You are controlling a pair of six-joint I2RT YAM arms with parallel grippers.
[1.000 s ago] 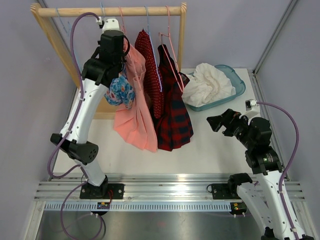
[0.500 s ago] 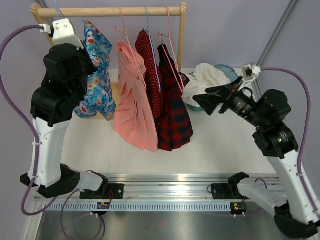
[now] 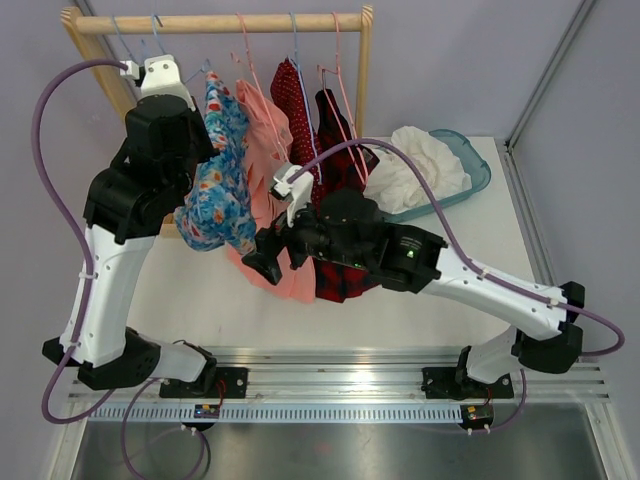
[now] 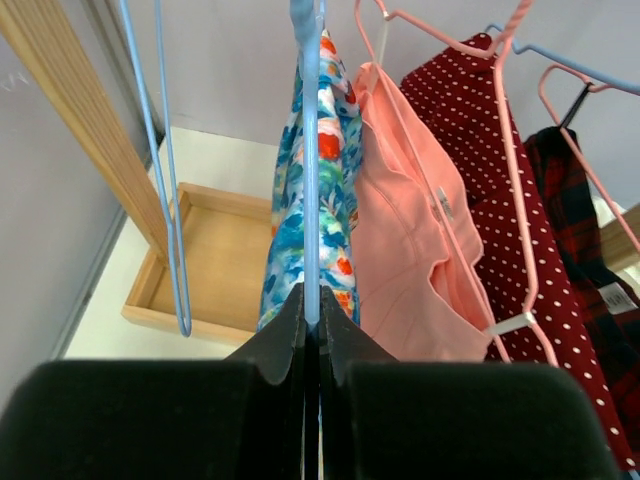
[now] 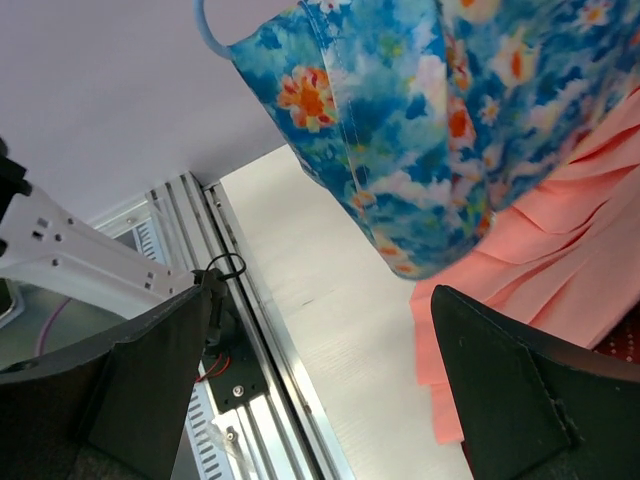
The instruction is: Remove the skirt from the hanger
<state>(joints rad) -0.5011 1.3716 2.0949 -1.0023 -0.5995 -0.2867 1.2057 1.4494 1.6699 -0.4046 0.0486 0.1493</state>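
1. The left gripper's (image 4: 311, 325) jaws are pinched tight on the thin light blue wire hanger (image 4: 311, 150).
2. The right gripper's (image 5: 325, 295) jaws are wide apart and hold nothing.
3. The blue flowery cloth skirt (image 5: 450, 120) hangs from that hanger, just above the right jaws and just beside the pink pleated skirt (image 5: 540, 290).
4. If the right jaws bite the pink pleated skirt too, both could get pulled.
5. A hard tug could slide the thin wire out of the left jaws.

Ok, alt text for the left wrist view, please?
The left gripper is shut on a blue hanger holding a floral skirt. To its right hang a pink skirt and a red dotted garment; an empty blue hanger and the wooden rack are at left.
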